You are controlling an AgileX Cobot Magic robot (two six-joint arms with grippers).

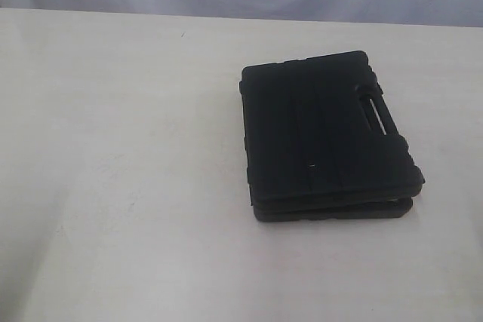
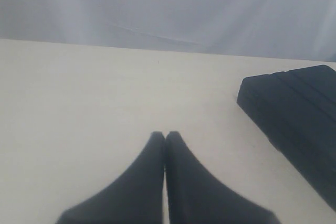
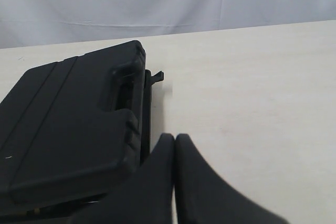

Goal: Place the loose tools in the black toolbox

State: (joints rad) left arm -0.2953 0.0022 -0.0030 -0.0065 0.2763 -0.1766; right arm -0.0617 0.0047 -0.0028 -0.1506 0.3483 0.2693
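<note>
I am holding my left gripper with its two dark fingers pressed together at the tips, pinching nothing. It is hovering over a bare stretch of the pale table. From the left wrist view, the black toolbox is sitting well apart from those fingertips, with only one ribbed corner of it showing. A grey-blue cloth is hanging behind the table's far edge.

In the exterior view the toolbox is lying flat on the table, a little right of the middle. Its lid is resting down on the base. A thin seam is showing between the two halves along the near edge. The carry handle is pointing toward the right side.

My right gripper is also closing on nothing, its fingers meeting at the tips. It is hanging just beside the handle side of the toolbox, and I cannot tell whether it is touching the case. A small latch is sticking out from that edge, next to the handle. Bare table is spreading beyond it.
</note>
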